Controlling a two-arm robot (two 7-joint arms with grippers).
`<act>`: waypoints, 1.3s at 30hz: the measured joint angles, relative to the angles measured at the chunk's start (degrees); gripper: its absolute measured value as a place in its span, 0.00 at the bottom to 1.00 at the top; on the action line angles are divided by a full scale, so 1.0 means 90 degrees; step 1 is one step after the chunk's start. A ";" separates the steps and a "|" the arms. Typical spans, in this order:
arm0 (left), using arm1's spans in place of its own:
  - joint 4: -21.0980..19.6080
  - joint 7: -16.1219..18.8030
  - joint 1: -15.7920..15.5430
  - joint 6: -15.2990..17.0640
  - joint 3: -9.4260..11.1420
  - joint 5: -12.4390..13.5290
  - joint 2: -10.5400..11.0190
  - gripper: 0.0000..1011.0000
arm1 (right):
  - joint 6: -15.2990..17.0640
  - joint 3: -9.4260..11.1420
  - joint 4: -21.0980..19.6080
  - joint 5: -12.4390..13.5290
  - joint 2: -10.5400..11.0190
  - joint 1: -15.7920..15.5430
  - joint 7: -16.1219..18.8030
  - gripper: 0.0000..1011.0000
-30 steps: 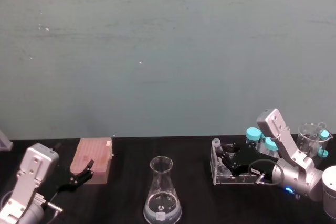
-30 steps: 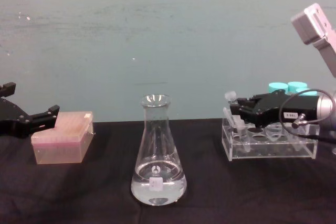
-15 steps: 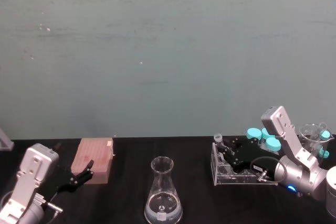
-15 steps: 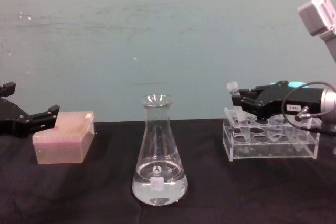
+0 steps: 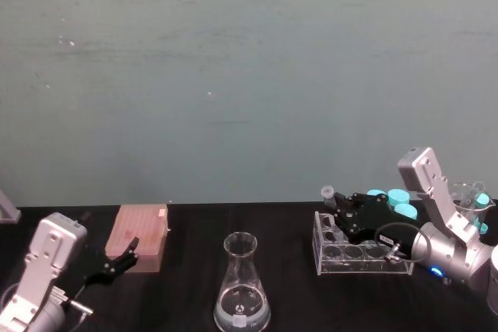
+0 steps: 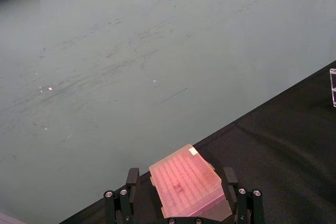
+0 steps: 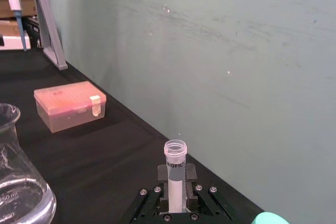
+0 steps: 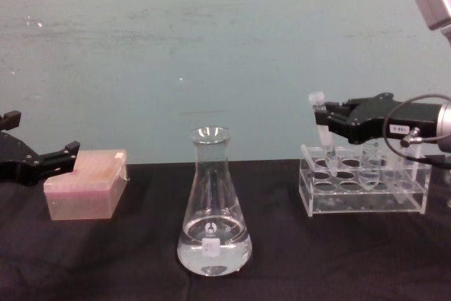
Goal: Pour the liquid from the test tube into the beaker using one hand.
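My right gripper (image 8: 330, 113) is shut on the test tube (image 8: 318, 112), holding it upright just above the left end of the clear rack (image 8: 363, 189). The right wrist view shows the test tube (image 7: 175, 171) standing between the gripper's fingers (image 7: 197, 203). In the head view the test tube (image 5: 328, 193) sticks up in front of the right gripper (image 5: 342, 207). I cannot tell the liquid level inside the tube. The beaker (image 8: 213, 209) stands mid-table, left of the rack, with clear liquid (image 8: 213, 253) in its base. My left gripper (image 8: 60, 154) rests open at the far left.
A pink tip box (image 8: 84, 192) sits by the left gripper and lies ahead of the left gripper (image 6: 180, 178) in its wrist view. Teal-capped tubes (image 5: 389, 196) and a glass vessel (image 5: 465, 196) stand behind the rack (image 5: 362, 254). The black table between beaker and rack is bare.
My right gripper has risen with the test tube, drawing it up out of the rack's left slot. The beaker, pink box and left arm have not moved.
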 joint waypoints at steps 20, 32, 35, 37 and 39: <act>0.0000 0.0000 0.0000 0.0000 0.0000 0.0000 0.0000 0.99 | -0.0206 0.0007 -0.0225 0.0090 0.0055 0.0066 0.0043 0.19; 0.0000 0.0000 0.0000 0.0000 0.0000 0.0000 0.0000 0.99 | -0.0486 -0.0114 -0.0323 -0.0132 0.0090 0.0094 0.0014 0.19; 0.0000 0.0000 0.0000 0.0000 0.0000 0.0000 0.0000 0.99 | -0.0587 -0.0158 -0.0396 -0.0225 0.0106 0.0088 -0.0010 0.19; 0.0000 0.0000 0.0000 0.0000 0.0000 0.0000 0.0000 0.99 | -0.0629 -0.0180 -0.0433 -0.0274 0.0115 0.0087 -0.0023 0.19; 0.0000 0.0000 0.0000 0.0000 0.0000 0.0000 0.0000 0.99 | -0.0673 -0.0204 -0.0457 -0.0325 0.0122 0.0088 -0.0031 0.19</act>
